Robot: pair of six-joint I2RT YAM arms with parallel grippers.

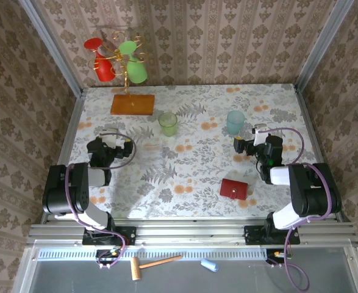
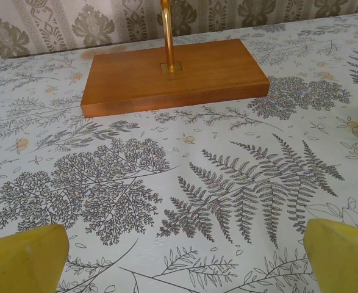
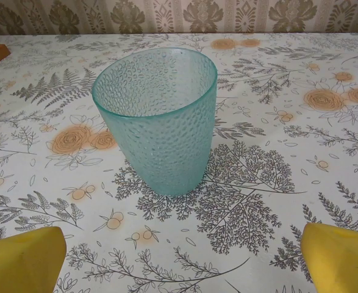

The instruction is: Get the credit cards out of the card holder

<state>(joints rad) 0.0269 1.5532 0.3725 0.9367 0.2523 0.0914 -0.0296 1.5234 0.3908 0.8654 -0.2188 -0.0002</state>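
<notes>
Since the job looked not yet begun, the red wallet (image 1: 234, 188) lay flat & folded shut on the table (image 1: 185, 177), near the front edge on the right side, w/ a tiny snap dot on top. The cards were prob. tucked inside it. Both arms sat bent back low by their bases, a rest pose I think. The left gripper (image 1: 128, 148) had its yellow fingers (image 2: 23, 259) spread wide w/ nothing btwn them, and it faced a smooth orange wood block (image 2: 172, 73) w/ a gold pole stuck in it. The right gripper (image 1: 237, 145) was wide open too & held nothing. It faced a blue cup (image 3: 157, 122), see-thru w/ bumpy dimples, wider at the top. The wallet was well apart from both, but closer to the right arm, so that one prob. should go for it. It looked thin & soft and might slide on the slick flowery cloth, so one gripper may need to pin it while the other pulls cards.
</notes>
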